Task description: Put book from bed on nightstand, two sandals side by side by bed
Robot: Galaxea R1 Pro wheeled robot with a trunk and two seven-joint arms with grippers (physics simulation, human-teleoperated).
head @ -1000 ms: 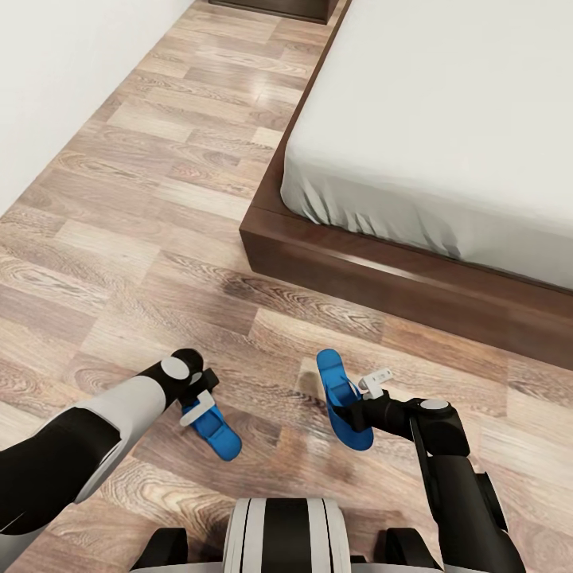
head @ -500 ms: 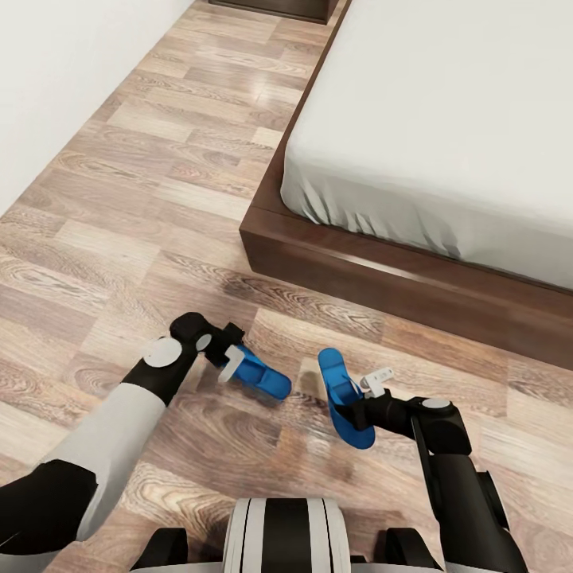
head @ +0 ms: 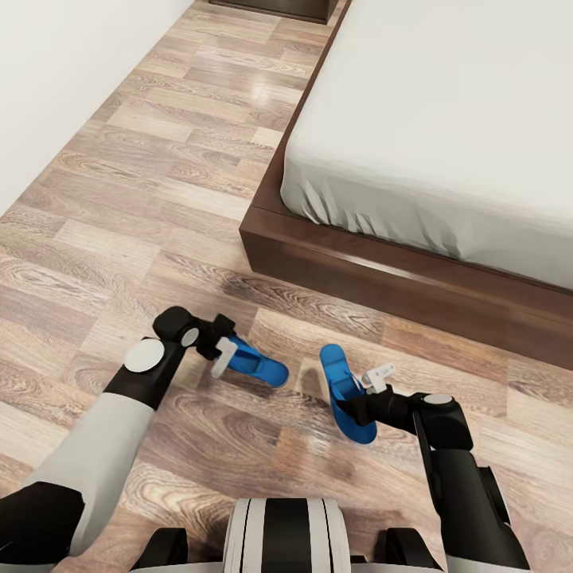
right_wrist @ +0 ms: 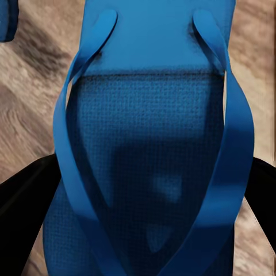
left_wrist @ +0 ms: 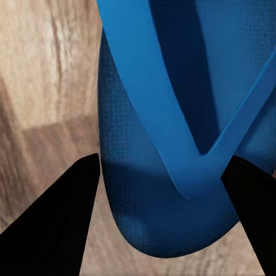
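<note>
Blue sandals (head: pixel 259 364) beside bed (head: pixel 382 263)

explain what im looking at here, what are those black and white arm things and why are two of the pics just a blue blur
It is a simulated wheeled robot with two arms, steered by a person. The big picture comes from a camera on its head, looking down over both arms at a wood-plank floor beside a bed.

Each arm ends in a two-fingered tool. The left tool grips one blue sandal by its end; the right tool grips the other sandal across its side.

The two blue pictures come from small cameras near each tool, looking along its fingers. That is why a sandal looms so large there: the left wrist camera sees its sandal between dark fingers, and the right wrist camera sees the straps of its own sandal.
</note>
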